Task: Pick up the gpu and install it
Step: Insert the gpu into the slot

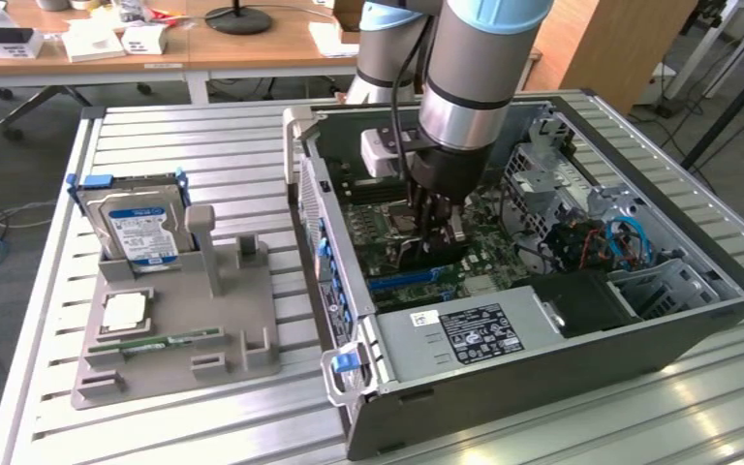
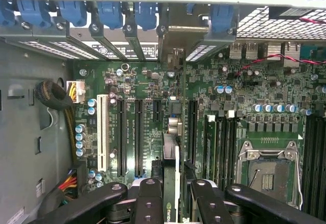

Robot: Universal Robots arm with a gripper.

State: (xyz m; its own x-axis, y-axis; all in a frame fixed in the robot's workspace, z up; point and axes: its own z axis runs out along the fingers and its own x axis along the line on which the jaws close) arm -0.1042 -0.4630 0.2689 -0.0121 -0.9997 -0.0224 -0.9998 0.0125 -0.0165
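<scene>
Wrist view. Item: gpu (image 2: 171, 152), edge-on, clamped in my claw (image 2: 175, 188) over the motherboard (image 2: 254, 117). Risk: slight skew could jam its connector beside the expansion slots (image 2: 138, 137).

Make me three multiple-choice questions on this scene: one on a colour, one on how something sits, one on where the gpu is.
1. What colours are on the hard drive label?
A. Red and yellow
B. Blue and white
C. Green and black

2. How does the hard drive sit in the grey holder?
A. Upright on its edge
B. Flat, label down
C. Leaning far over

3. Where is the gpu?
A. In the grey holder
B. Flat on top of the hard drive
C. Inside the computer case, over the motherboard

Answers:
1 B: the label facing the exterior view is blue and white.
2 A: it stands in its slot at the holder's far end.
3 C: the gripper holds it between its fingers above the board.
</scene>
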